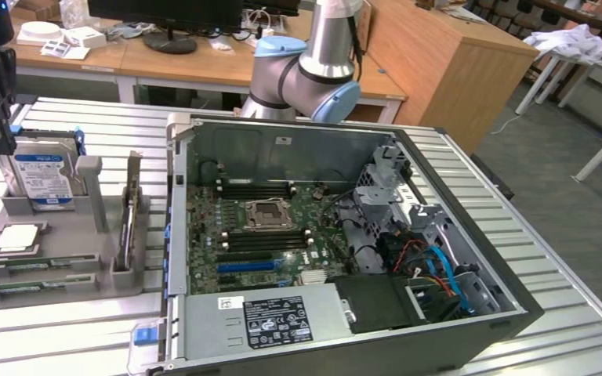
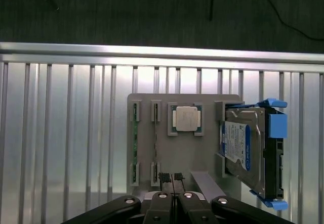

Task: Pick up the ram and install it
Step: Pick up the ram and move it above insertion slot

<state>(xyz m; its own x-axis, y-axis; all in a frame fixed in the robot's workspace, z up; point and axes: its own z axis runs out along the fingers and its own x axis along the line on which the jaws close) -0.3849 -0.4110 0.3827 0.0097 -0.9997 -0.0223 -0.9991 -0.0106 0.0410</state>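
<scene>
**Ram waiting in its holder, pick-up not yet begun**

The ram [image 2: 134, 143] stands on edge in the outermost slot of the grey holder [image 2: 152, 161], untouched. A thin second strip sits in the next slot; I cannot tell what it is. Beyond that lie a processor chip [image 2: 185, 119] and an upright hard drive [image 2: 247, 150].

The pincer [image 2: 171, 177] hangs above the holder with its tips drawn together and nothing between them, nearer the second slot than the ram.

The holder rests on the ribbed metal bench [image 1: 81, 329] beside the open computer case [image 1: 280, 145], whose black memory slots [image 1: 257, 188] flank the processor socket.

I judge this the approach stage. Taking the stick calls for parted jaws centred across its thin edge, and a straight lift clear of the slot walls.
</scene>
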